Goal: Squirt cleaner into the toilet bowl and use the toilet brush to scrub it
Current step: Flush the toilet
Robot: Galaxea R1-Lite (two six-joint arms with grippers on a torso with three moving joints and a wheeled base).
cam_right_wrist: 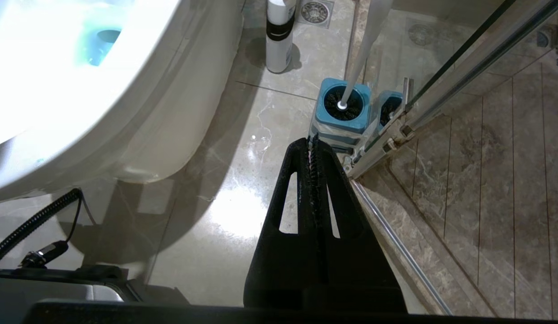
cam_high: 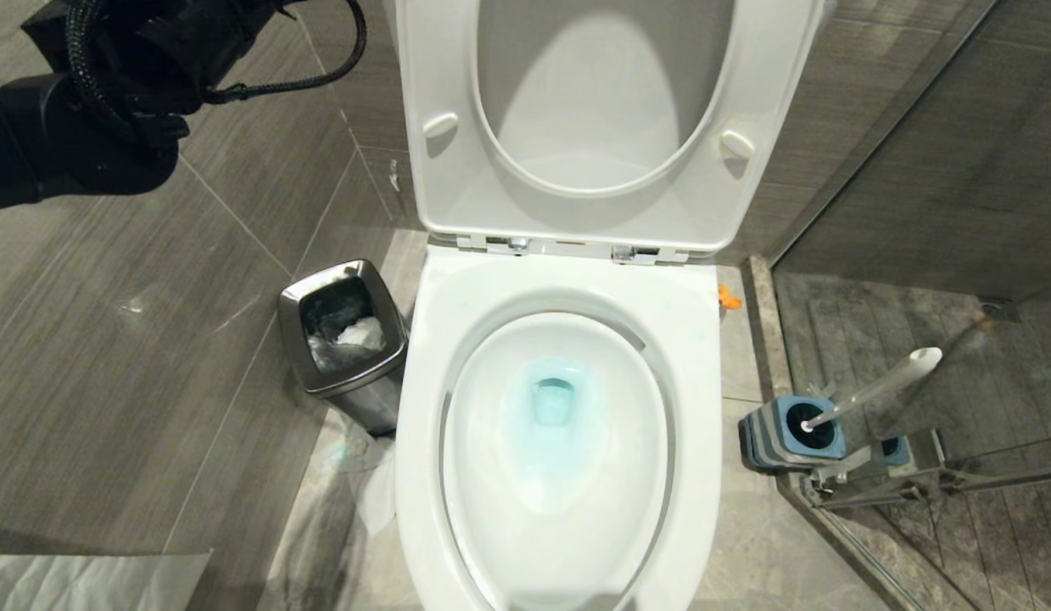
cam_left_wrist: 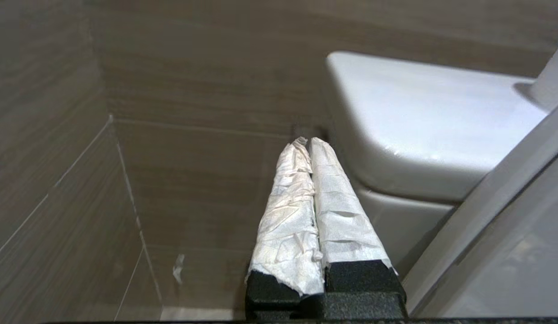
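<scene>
The left gripper (cam_left_wrist: 309, 143), its paper-wrapped fingers pressed together on nothing, hangs beside the white tank (cam_left_wrist: 423, 121). The right gripper (cam_right_wrist: 313, 143) is likewise closed and empty, just short of the toilet brush (cam_right_wrist: 364, 54) standing in its blue-topped holder (cam_right_wrist: 342, 108). To its side, the toilet bowl (cam_right_wrist: 139, 103) holds the turquoise cleaner (cam_right_wrist: 96, 42).

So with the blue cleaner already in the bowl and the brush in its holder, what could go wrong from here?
The toilet brush leans in its holder tight against the glass shower door; pulling it out may knock the glass or tip the holder. The shut right gripper must open first. The left gripper, shut beside the tank, could bump the raised lid.
</scene>
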